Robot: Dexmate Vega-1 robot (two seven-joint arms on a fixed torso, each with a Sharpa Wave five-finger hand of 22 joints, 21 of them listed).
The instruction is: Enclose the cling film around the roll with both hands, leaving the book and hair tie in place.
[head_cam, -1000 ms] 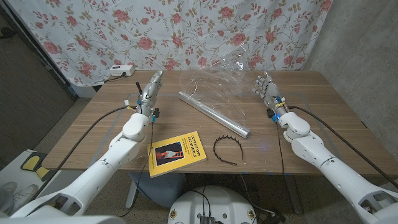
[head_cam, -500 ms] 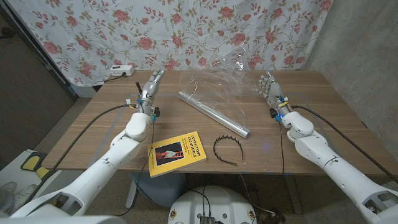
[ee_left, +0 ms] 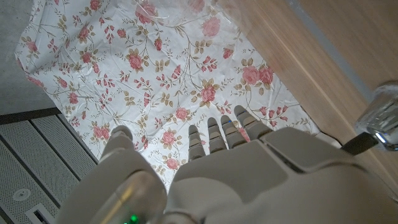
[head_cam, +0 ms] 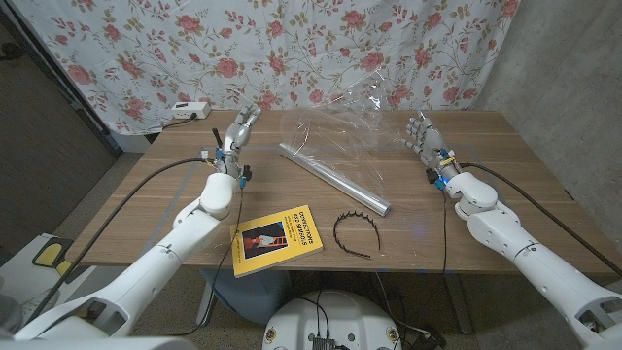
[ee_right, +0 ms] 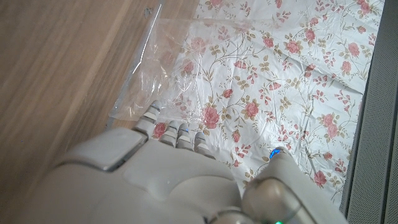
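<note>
Head view first: roll point(head_cam: 334, 177) lies slantwise at table centre, running from about eleven o'clock down to five o'clock, with the loose film point(head_cam: 342, 122) billowing up behind it toward twelve o'clock. Left hand point(head_cam: 239, 130) hovers at ten o'clock of the roll, fingers apart, holding nothing; right hand point(head_cam: 422, 138) hovers at two o'clock, likewise spread and empty. Book point(head_cam: 278, 239) sits at seven o'clock of the roll, hair band point(head_cam: 352, 229) at six o'clock, both near its lower end. To do this well, both hands should probably close in from the far side together, catching the film edges high and folding them over the roll, so nothing sweeps toward the book or band.

Left wrist view: fingers point(ee_left: 214, 135) reach out loosely, gripping nothing.

Right wrist view: fingertips point(ee_right: 168, 127) sit just beside the film's edge point(ee_right: 163, 68); contact cannot be told.
</note>
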